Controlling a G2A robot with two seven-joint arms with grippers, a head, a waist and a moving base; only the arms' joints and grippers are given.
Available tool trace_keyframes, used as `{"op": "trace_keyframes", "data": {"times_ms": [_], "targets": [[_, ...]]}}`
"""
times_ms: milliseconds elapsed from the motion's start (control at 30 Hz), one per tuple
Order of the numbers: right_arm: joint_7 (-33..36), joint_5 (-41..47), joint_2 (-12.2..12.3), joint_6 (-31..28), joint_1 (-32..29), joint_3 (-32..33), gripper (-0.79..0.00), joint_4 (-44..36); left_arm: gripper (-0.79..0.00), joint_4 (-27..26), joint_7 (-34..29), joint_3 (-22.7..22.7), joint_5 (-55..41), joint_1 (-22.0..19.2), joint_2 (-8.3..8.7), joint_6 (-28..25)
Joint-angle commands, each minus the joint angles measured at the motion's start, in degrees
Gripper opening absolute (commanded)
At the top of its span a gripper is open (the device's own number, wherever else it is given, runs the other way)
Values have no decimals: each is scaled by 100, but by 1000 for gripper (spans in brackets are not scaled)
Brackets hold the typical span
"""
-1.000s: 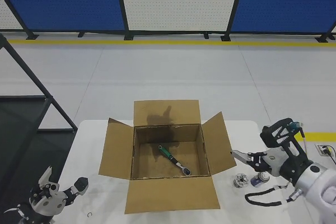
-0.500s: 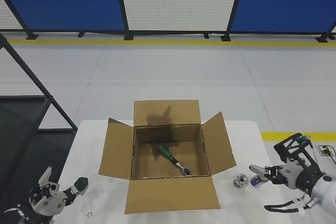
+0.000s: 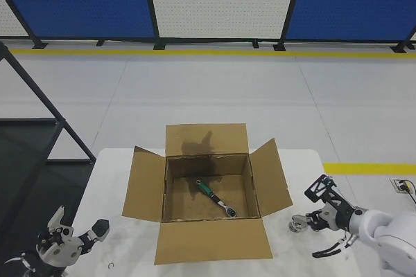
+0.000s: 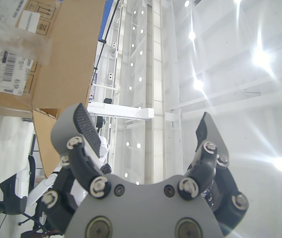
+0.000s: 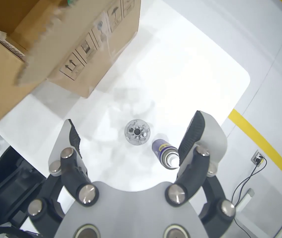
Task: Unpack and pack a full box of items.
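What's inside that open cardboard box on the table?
One ratchet wrench with a green handle lies on the floor of the cardboard box. Nothing else shows inside, though the near wall hides the strip of floor right behind it.

The brown cardboard box stood open mid-table, all four flaps spread outward. A green-handled ratchet wrench lay diagonally on its floor. Right of the box, a round metal part lay flat, with a small purple spray can upright just beside it.
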Motion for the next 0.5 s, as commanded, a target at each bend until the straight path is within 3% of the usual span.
{"op": "trace_keyframes", "data": {"times_ms": [0, 267, 467], "targets": [[-99, 4, 164, -99, 87, -182, 0, 286, 0, 0, 0, 0, 0, 0, 0, 0], [-158, 30, 905, -158, 519, -1197, 0, 984, 0, 0, 0, 0, 0, 0, 0, 0], [-122, 39, 931, -122, 548, -1221, 0, 997, 0, 0, 0, 0, 0, 0, 0, 0]]}}
